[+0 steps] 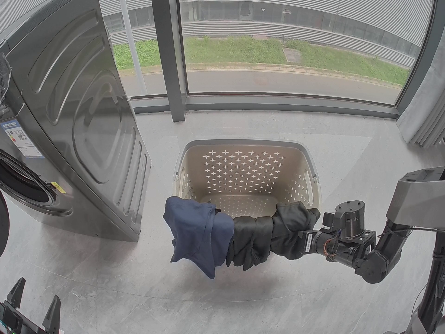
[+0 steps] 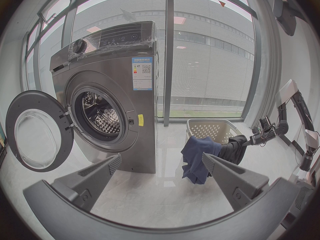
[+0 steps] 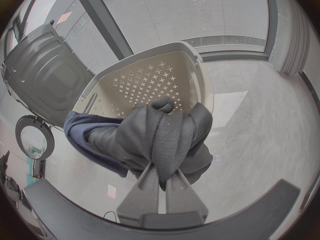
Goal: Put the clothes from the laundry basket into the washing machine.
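Your right pincer (image 3: 163,175) clamps the dark clothes (image 1: 252,240) by the laundry basket (image 1: 245,143), left pincer (image 2: 160,155) gapes empty; carry them high to the washing machine drum (image 2: 100,115), nothing dragging

Navy, black clothes (image 1: 250,240) at beige basket (image 1: 245,143) rim; washer door (image 2: 39,129) open

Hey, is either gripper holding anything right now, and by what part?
The right gripper pinches the black garment by a bunched end; left gripper holds nothing.
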Available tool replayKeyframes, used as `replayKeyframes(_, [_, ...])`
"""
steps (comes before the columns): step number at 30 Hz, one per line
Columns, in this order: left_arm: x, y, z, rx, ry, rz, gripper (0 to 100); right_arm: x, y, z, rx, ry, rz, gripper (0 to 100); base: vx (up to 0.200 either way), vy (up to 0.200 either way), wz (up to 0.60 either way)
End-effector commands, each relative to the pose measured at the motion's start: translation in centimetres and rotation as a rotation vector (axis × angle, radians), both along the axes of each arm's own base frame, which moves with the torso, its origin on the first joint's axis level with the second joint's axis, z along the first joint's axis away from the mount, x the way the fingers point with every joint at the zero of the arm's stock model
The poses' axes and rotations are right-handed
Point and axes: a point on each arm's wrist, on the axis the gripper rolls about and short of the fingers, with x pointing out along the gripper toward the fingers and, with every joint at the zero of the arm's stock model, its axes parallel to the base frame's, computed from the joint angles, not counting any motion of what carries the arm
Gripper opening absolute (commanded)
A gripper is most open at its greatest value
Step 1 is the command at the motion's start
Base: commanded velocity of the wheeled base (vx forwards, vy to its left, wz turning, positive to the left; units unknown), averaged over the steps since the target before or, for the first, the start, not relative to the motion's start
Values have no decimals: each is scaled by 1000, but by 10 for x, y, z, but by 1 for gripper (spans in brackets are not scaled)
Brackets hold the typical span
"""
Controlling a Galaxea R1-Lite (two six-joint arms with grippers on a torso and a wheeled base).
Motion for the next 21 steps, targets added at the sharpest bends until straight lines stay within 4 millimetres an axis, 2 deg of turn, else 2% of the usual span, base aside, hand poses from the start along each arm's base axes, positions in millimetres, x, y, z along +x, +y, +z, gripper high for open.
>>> replayKeyframes(1, [0,0,-4,0,3,-1,100,-12,5,9,15,-6,28,0,0,0,0])
replayKeyframes(2, [0,0,-4,0,3,-1,100,-32,8,22,29,-20,69,0,0,0,0])
replayKeyframes(5, [0,0,-4,1,3,1,100,-49,10,39,53,-53,112,0,0,0,0])
replayKeyframes(7, [0,0,-4,1,3,1,100,-65,10,61,96,-107,133,0,0,0,0])
replayKeyframes(11, [0,0,-4,1,3,1,100,-76,8,81,134,-167,146,0,0,0,0])
replayKeyframes(13, [0,0,-4,1,3,-1,100,-86,7,98,170,-225,164,0,0,0,0])
replayKeyframes(16, [0,0,-4,1,3,1,100,-90,5,106,188,-255,167,0,0,0,0])
replayKeyframes(21, [0,0,-4,3,3,1,100,-100,-2,131,240,-344,173,0,0,0,0])
